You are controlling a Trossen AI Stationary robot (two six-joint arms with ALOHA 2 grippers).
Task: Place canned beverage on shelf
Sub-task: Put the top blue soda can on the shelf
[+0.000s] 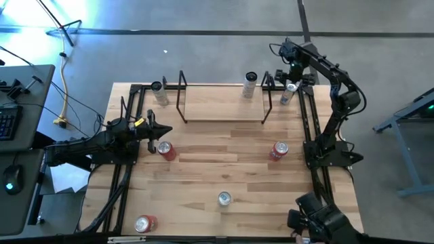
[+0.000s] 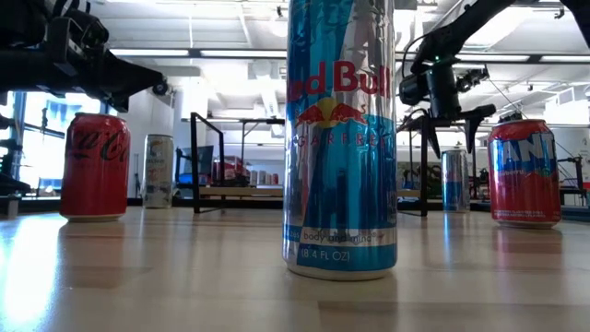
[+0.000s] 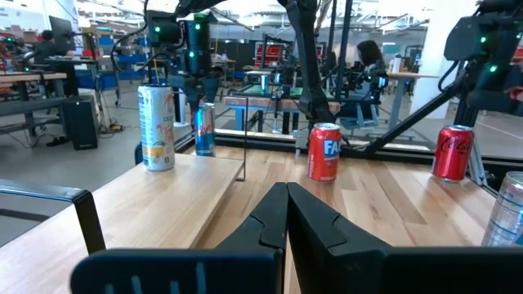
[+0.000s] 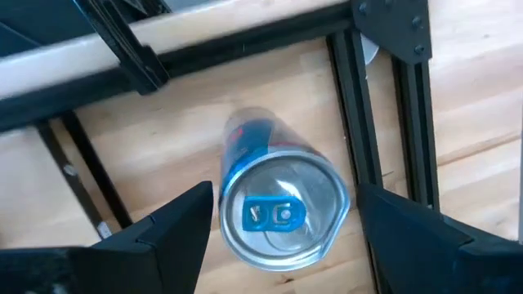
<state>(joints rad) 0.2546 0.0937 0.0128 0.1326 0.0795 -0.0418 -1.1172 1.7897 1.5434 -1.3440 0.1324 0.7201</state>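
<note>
My right gripper (image 1: 291, 83) hangs open over a blue-and-silver canned beverage (image 4: 282, 214) that stands upright on the table at the far right, outside the shelf's right frame. Its fingers (image 4: 176, 224) stand on either side of the can's top without touching it; the low view shows them above the can (image 2: 454, 180). The shelf (image 1: 224, 103) is a low light-wood board with black rod frames at both short ends, at the table's far middle. A tall white can (image 1: 249, 85) stands at its far right corner. My left gripper (image 1: 159, 131) is shut and empty at the table's left, beside a red can (image 1: 165, 150).
Another tall can (image 1: 159, 92) stands at the far left, outside the shelf's left frame. A red can (image 1: 279, 150) stands right of centre, a blue-and-silver can (image 1: 224, 198) near the front middle, and a red can (image 1: 144, 223) at the front left. Black frame rails (image 4: 359, 122) run beside the targeted can.
</note>
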